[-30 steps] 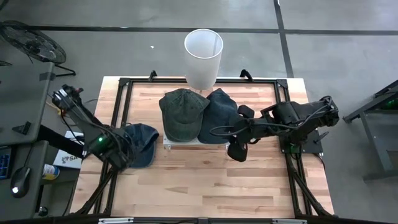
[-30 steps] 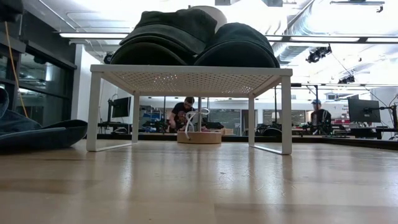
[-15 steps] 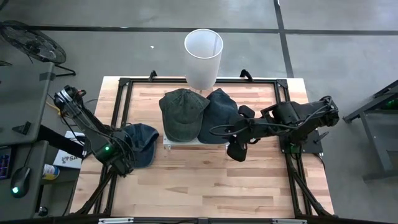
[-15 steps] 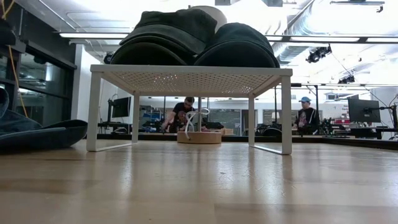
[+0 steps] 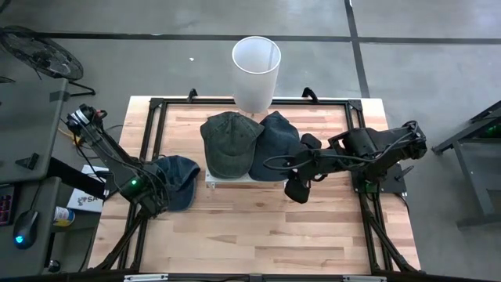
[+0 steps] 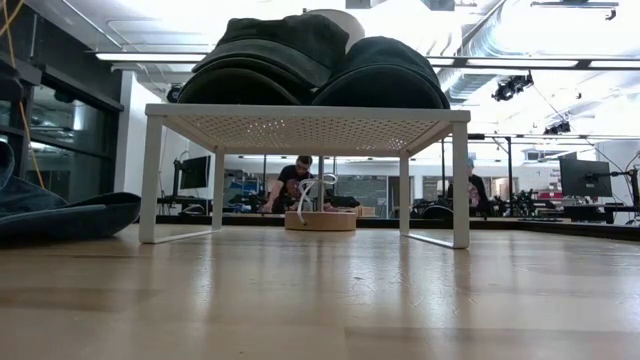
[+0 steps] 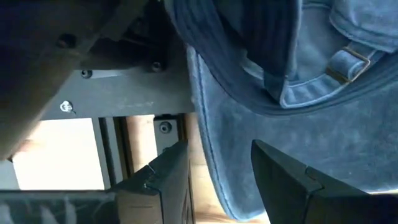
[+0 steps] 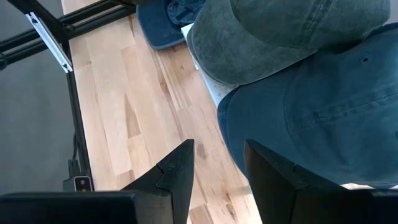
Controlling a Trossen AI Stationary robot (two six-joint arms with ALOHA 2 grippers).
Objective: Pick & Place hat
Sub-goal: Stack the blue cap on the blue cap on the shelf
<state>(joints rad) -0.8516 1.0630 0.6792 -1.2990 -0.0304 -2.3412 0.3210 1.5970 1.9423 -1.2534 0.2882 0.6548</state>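
Note:
A blue denim hat point(image 5: 178, 178) lies on the table near its left edge, also showing in the low view point(image 6: 60, 215). My left gripper point(image 5: 155, 201) is just beside it on the near-left; in the left wrist view it is open point(image 7: 217, 186), and the hat's brim point(image 7: 249, 143) fills the picture beyond the fingers. A green hat point(image 5: 229, 141) and a dark blue hat point(image 5: 274, 145) rest on a white rack point(image 6: 300, 115). My right gripper point(image 5: 295, 192) hovers open point(image 8: 221, 171) off the rack's near right corner.
A white bucket point(image 5: 257, 63) stands just inside the table's far edge. A black frame point(image 5: 153, 133) runs round the tabletop. Bare wood point(image 5: 250, 227) lies on the near side of the rack. A wooden ring with a white cord point(image 6: 318, 218) sits behind the rack; people move in the room beyond.
My left arm has shifted slightly beside the denim hat; in the low view a dark part of it has come down along the picture's left edge. The hats and my right arm have stayed put. A person in the room behind has walked leftward.

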